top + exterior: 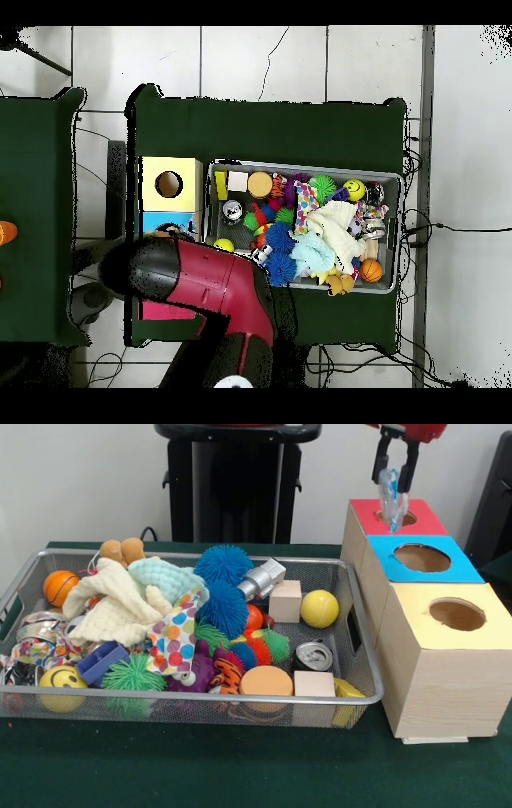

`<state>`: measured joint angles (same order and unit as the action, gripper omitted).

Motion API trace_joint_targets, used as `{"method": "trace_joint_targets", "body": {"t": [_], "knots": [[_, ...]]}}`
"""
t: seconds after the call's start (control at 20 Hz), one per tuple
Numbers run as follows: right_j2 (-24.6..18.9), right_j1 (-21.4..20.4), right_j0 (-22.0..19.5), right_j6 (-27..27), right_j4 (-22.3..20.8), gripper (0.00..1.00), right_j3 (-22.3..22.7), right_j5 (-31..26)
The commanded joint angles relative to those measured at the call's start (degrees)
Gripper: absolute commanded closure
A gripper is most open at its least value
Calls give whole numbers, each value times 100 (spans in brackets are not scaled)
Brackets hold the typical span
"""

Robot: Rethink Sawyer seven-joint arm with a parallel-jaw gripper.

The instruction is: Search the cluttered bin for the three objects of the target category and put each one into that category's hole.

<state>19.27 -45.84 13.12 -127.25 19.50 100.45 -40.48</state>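
Gripper over the blue box with a clear object

Gripper [394, 474] hangs above the blue-topped box, its fingers pinching a clear, bluish plastic object [390, 498] that dangles in the air. Beside it stand the red-topped box and yellow-topped box [408, 624]. The wire bin [358, 664] holds balls, cloths, wooden blocks and a can [312, 656]

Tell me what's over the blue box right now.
The gripper holds a clear plastic object upright over the blue box, its lower end in the air. Inside the box is hidden.
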Motion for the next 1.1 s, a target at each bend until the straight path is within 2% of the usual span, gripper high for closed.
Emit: {"method": "trace_joint_targets", "body": {"t": [0.05, 0.25, 0.45, 0.8, 1.1], "knots": [[-1105, 255, -444, 446, -202, 100, 104, 642], [-1556, 277, -696, 1047, -658, 100, 116, 954], [-1683, 329, -755, 862, -990, 100, 38, 969], [-1859, 592, -801, 429, -1426, 100, -87, 1311], [-1949, 472, -716, 262, -1646, 100, 69, 1267]]}}
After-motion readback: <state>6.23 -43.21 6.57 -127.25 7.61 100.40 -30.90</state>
